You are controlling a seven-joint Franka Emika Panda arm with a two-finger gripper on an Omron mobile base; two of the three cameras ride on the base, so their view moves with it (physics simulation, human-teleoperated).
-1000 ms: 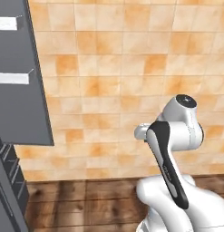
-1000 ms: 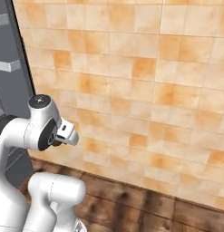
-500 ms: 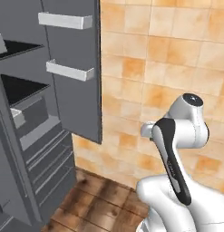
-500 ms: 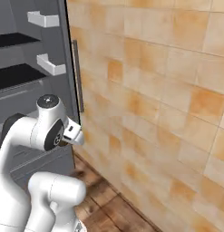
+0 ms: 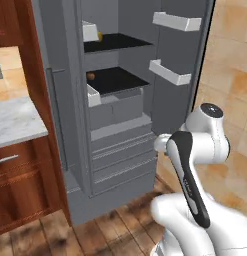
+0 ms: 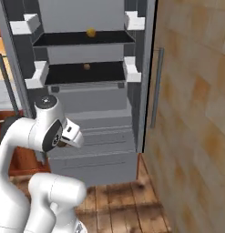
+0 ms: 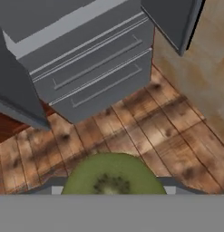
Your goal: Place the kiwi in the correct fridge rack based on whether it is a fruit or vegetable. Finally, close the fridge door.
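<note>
- Kiwi (image 7: pixel 112 176), a small olive-green, egg-shaped fruit with a dark speckled end, sits right at the bottom of the hand view, held in the two-finger gripper (image 7: pixel 112 186), whose jaws are closed against its sides.
- Tall grey fridge (image 5: pixel 120 150) stands open in front of the base, its two doors swung wide, one to the left and one to the right.
- Upper black shelf (image 6: pixel 82 38) carries a yellow-orange fruit (image 6: pixel 90 32); the lower black shelf (image 6: pixel 82 73) carries a round orange-brown fruit (image 6: pixel 87 66).
- Arm is folded low, the hand looking down at the wooden floor (image 7: pixel 145 136) and the grey bottom drawers (image 7: pixel 97 74).
- Judged progress: fruit picked up and the fridge reached; lifting it to a rack, choosing which one, releasing it and shutting the door all remain.
</note>
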